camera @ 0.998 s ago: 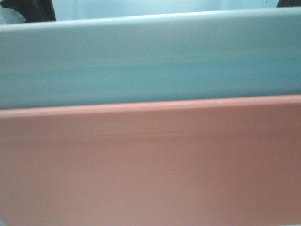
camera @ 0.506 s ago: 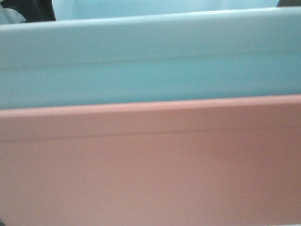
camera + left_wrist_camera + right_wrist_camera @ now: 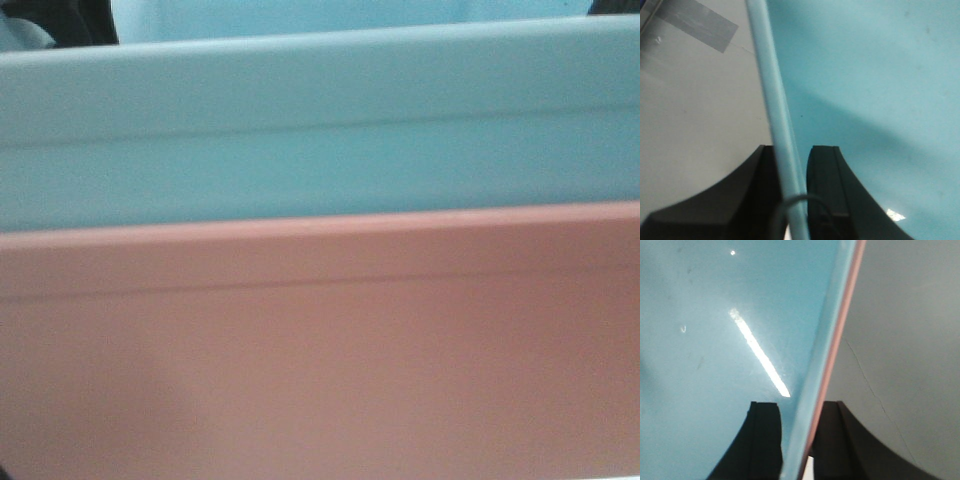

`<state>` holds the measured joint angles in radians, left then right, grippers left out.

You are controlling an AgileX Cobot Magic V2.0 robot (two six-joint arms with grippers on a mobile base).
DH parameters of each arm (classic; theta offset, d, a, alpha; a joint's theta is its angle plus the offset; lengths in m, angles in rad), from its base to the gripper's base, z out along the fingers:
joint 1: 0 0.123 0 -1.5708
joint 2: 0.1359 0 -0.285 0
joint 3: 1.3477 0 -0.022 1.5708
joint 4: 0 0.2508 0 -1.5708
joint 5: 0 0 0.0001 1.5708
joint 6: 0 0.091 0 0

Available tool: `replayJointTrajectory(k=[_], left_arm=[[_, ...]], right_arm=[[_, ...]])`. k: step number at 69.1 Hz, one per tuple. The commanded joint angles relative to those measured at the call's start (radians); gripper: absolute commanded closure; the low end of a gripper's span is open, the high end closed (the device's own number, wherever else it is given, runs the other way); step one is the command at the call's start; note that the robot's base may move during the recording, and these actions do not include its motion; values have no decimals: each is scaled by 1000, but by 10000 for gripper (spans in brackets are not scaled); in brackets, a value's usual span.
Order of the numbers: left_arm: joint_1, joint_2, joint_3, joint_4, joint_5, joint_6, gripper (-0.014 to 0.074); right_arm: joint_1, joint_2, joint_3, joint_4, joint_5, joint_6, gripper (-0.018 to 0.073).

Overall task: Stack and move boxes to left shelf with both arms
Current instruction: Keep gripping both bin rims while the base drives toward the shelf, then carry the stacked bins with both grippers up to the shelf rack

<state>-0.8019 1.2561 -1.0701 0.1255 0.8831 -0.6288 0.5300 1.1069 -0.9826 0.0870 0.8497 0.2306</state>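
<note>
The light-blue box [image 3: 320,150] sits nested inside the salmon-pink box [image 3: 320,350], and the pair fills the front view at close range. My left gripper [image 3: 791,150] is shut on the blue box's rim [image 3: 775,95], one finger inside and one outside. The pink box does not show in that view. My right gripper [image 3: 800,407] is shut across the opposite side, pinching the blue wall [image 3: 820,360] and the pink rim [image 3: 840,335] together. The left shelf is out of view.
Below the boxes lies a grey floor [image 3: 695,110] with a strip of grey tape [image 3: 700,25] at the upper left. A thin crack runs over the grey surface [image 3: 905,340] on the right side. Dark shapes [image 3: 60,20] show above the boxes.
The stacked boxes keep almost the same place in the front view. The walls' ridges show about as clearly as one second ago.
</note>
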Motion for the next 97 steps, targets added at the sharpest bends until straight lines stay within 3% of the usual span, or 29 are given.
replayJointTrajectory(k=[1, 97], left_arm=[[-1, -44, -29, 68, -21, 24, 599], [-1, -44, -29, 68, -21, 24, 599]], right_arm=[[-6, -32, -30, -68, -36, -32, 523], [-6, -32, -30, -68, -36, -32, 523]])
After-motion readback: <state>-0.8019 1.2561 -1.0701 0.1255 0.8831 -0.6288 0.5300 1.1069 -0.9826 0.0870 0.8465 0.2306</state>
